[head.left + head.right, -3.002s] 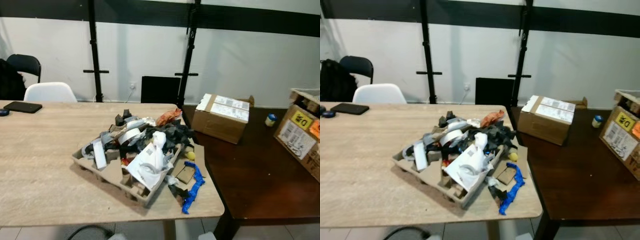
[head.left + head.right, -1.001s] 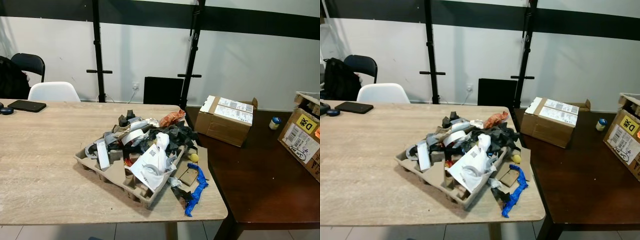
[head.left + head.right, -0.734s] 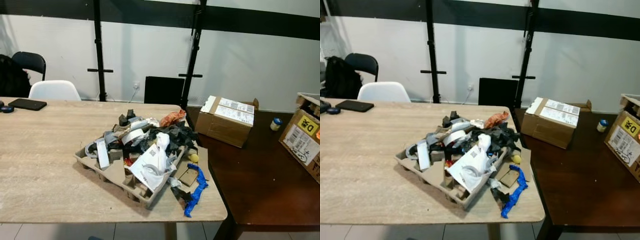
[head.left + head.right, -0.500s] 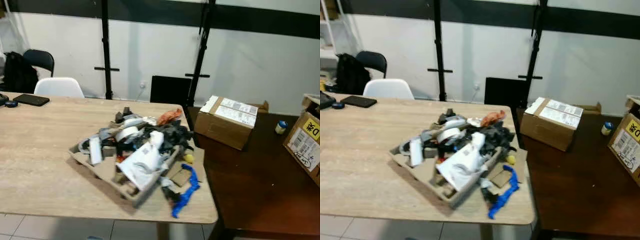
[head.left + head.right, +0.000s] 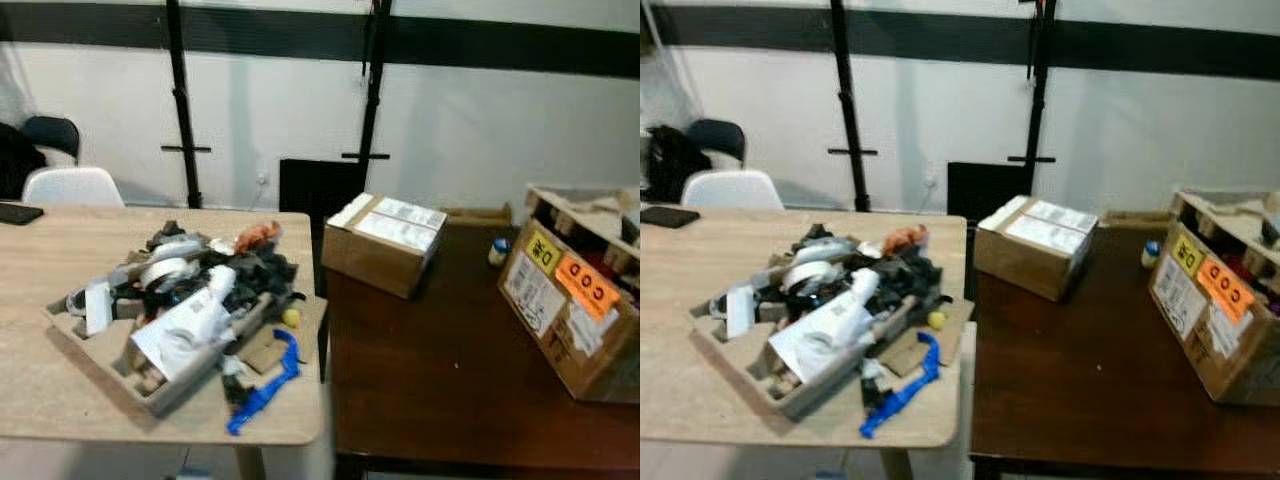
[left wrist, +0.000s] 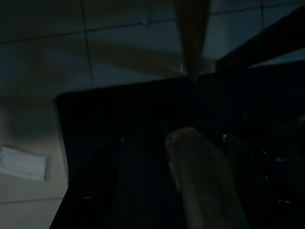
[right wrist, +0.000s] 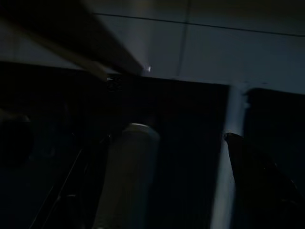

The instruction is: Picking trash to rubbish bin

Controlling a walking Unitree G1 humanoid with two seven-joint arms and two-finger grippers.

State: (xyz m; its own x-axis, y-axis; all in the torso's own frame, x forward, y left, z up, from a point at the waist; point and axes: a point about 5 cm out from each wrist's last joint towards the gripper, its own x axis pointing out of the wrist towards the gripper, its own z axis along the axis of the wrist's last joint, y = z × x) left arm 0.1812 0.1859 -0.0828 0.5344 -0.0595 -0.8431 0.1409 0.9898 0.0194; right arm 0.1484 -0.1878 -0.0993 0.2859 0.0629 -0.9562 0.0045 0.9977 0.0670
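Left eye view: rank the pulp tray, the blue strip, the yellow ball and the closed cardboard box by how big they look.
1. pulp tray
2. closed cardboard box
3. blue strip
4. yellow ball

Eye views softly blurred, wrist views dark

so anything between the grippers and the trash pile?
Can't judge fully: both wrist views are dark, arms hang low. The trash pile sits on the light table near its corner, so the table edge lies between the arms and it. No bin in sight.
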